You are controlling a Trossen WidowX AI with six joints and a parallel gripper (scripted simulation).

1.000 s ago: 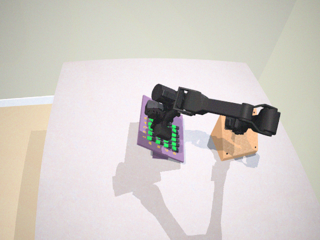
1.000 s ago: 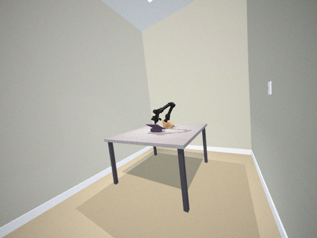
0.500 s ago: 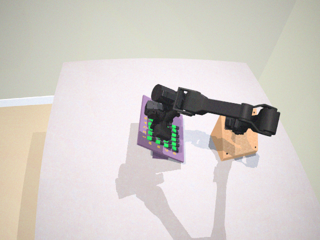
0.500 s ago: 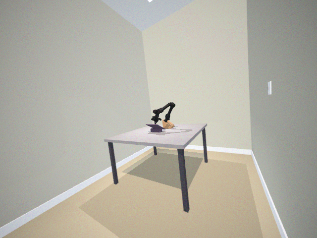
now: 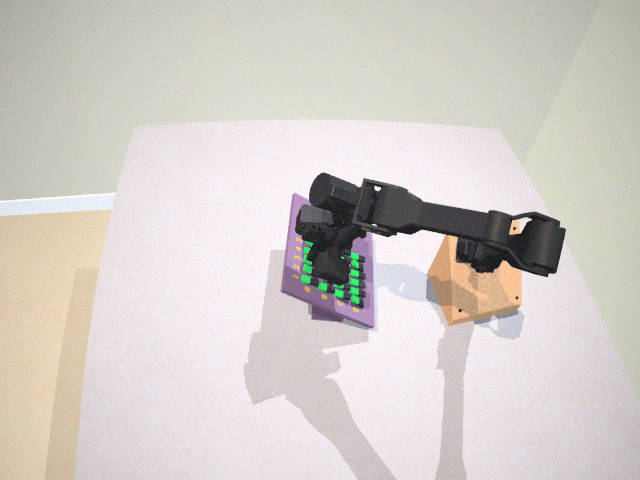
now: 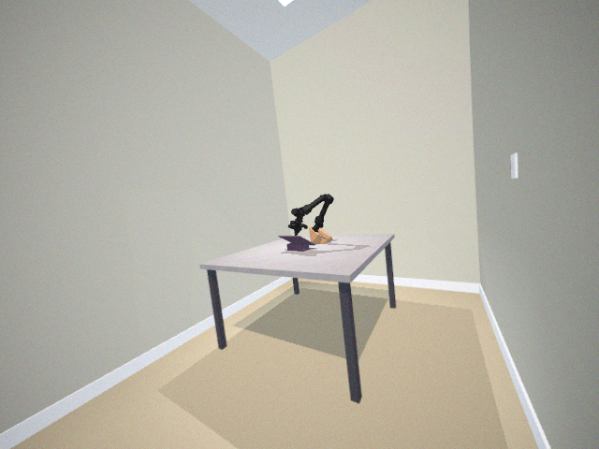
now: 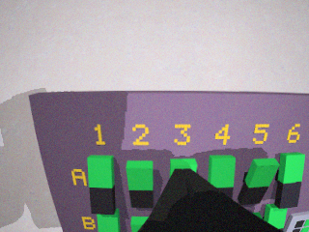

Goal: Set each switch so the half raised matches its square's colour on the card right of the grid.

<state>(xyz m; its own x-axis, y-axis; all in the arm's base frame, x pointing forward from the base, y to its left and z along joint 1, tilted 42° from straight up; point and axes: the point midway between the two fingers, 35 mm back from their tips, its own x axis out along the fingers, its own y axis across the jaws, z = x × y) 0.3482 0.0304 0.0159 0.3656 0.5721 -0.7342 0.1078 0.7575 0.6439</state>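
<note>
The purple panel (image 5: 361, 316) (image 6: 293, 238) (image 7: 77, 113) bears rows of green and dark rocker switches, numbered 1 to 6 and lettered from A. My gripper (image 5: 311, 256) (image 6: 296, 235) (image 7: 182, 176) is shut and empty. In the wrist view its tip overlaps switch A3 (image 7: 181, 163), hiding its lower part; whether it touches is unclear. Switches A1 (image 7: 101, 171), A2 (image 7: 140, 175), A4 (image 7: 222, 170) and A6 (image 7: 292, 166) show green above dark. Switch A5 (image 7: 263, 171) sits skewed. Only a corner of the card (image 7: 293, 223) shows; its pattern is mostly cut off.
The arm reaches over the panel from its tan base block (image 5: 496, 289) (image 6: 319, 236) and hides many switches in the top view. The panel is tilted on a purple support (image 5: 324, 313) (image 6: 297, 247) on the pale table (image 5: 206, 206) (image 6: 270, 263). Arm shadows cross the panel.
</note>
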